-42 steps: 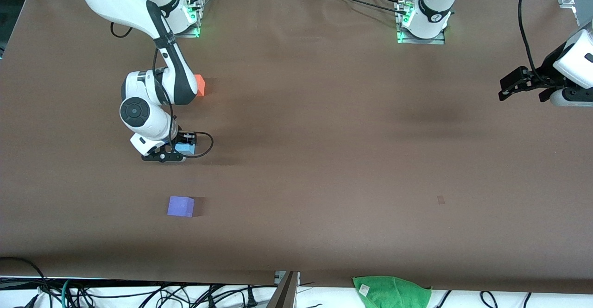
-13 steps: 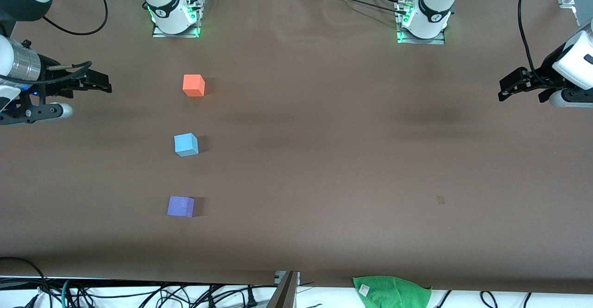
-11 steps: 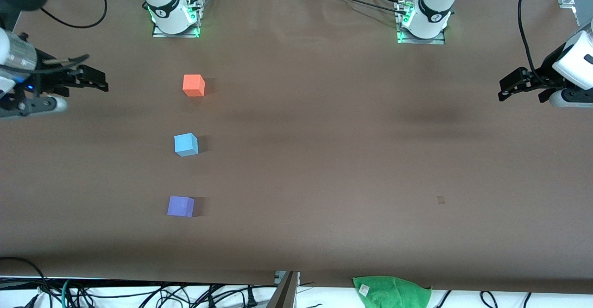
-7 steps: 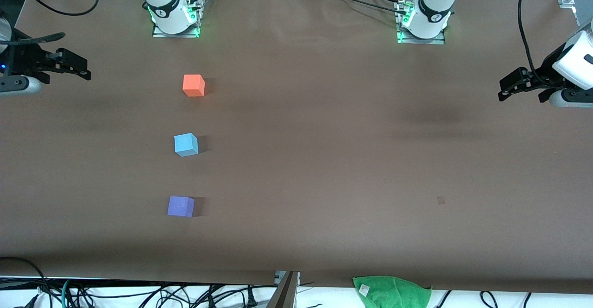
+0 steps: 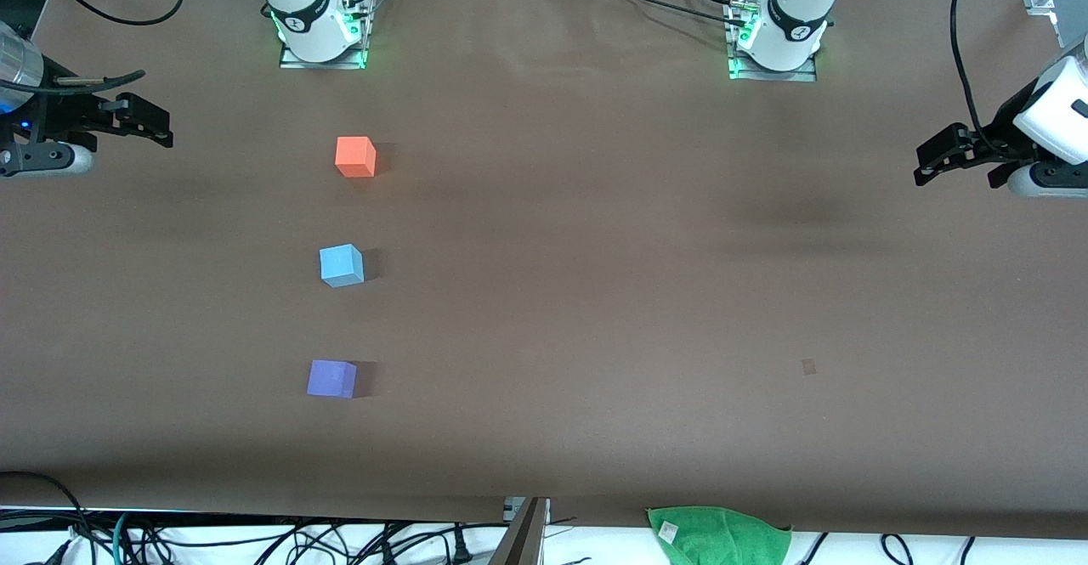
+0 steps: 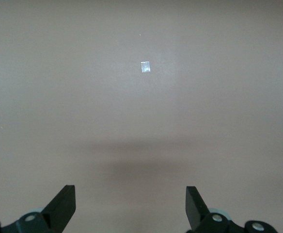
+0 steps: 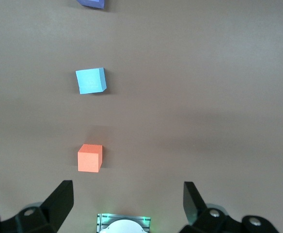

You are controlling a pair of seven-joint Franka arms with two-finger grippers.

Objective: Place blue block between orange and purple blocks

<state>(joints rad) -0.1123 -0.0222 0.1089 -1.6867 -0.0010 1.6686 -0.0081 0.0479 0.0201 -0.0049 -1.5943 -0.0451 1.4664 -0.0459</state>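
Now blue block (image 5: 342,265) sits between orange and purple blocks (image 5: 355,157).

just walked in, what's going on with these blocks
Nothing is being handled right now. The blue block sits on the table between the orange block, nearer the robot bases, and the purple block, nearer the front camera, all three apart in a rough line. So the placement looks done. The right hand is open and empty, up at the right arm's end of the table. The left hand waits open at the left arm's end.
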